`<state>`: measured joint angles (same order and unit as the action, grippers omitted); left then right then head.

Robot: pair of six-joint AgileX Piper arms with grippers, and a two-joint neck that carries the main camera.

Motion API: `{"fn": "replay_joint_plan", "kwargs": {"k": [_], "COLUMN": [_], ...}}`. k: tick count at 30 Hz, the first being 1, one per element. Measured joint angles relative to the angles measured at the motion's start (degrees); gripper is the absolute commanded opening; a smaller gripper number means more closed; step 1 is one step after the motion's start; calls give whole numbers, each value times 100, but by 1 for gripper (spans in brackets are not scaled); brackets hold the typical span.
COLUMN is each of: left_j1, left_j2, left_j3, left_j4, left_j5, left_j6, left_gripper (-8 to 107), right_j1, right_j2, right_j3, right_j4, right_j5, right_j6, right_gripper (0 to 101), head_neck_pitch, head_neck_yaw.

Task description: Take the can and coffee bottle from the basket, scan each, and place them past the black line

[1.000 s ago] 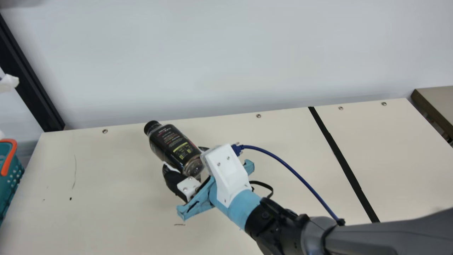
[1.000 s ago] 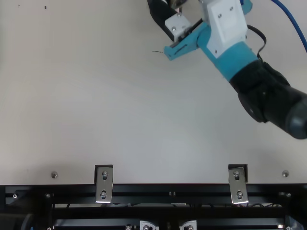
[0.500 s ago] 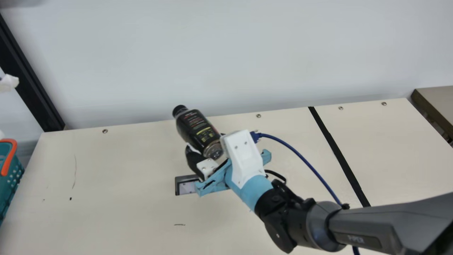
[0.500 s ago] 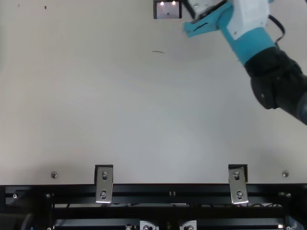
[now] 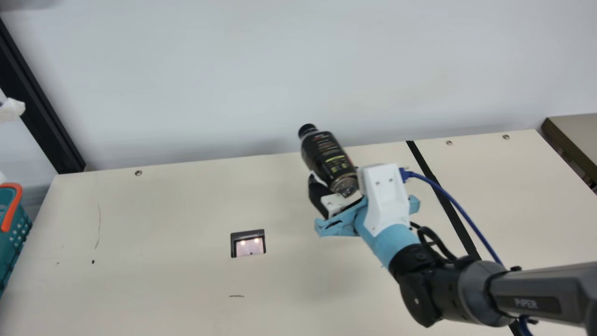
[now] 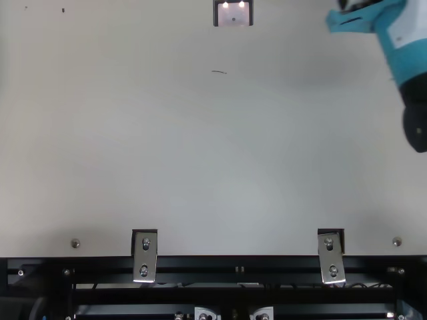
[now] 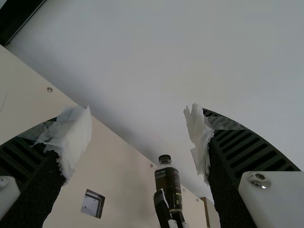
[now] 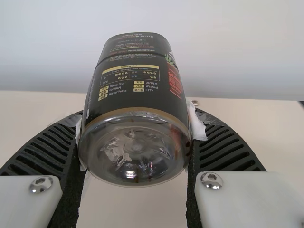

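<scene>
My right pincer grips the dark-labelled, clear-plastic coffee bottle, tilted, short of the straight black line; left pincer wide, empty. Step, I judge: post-scan transfer. Next: cross the line, level bottle, lower, release.

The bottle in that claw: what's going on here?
The robot's right gripper is clamped around the bottle, holding it off the table with its cap end pointing away from the gripper. The bottle is between the scanner, lit in the tabletop, and the black line it should end up past. Whether it has been scanned, I can't tell. The left gripper is open and empty, and a basket stands at the main view's left edge.
</scene>
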<state>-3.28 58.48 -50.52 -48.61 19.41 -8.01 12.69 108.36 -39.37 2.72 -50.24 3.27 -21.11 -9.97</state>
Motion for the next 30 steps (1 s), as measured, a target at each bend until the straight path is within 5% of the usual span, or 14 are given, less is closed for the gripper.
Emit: {"fn": "replay_joint_plan", "kwargs": {"k": [14,30], "left_j1": [0,0], "left_j2": [0,0], "left_j3": [0,0], "left_j4": [0,0], "left_j5": [0,0], "left_j6": [0,0], "left_gripper": [90,90], "right_j1": [-1290,-2276], "right_j2": [-224,-290], "right_j3": [432,626], "right_j4": [-132,33], "right_j5": [-278,-361], "right_j6": [51,-173], "right_gripper": [0,0], "head_neck_pitch": [0,-59], "head_neck_yaw": [0,-2053]}}
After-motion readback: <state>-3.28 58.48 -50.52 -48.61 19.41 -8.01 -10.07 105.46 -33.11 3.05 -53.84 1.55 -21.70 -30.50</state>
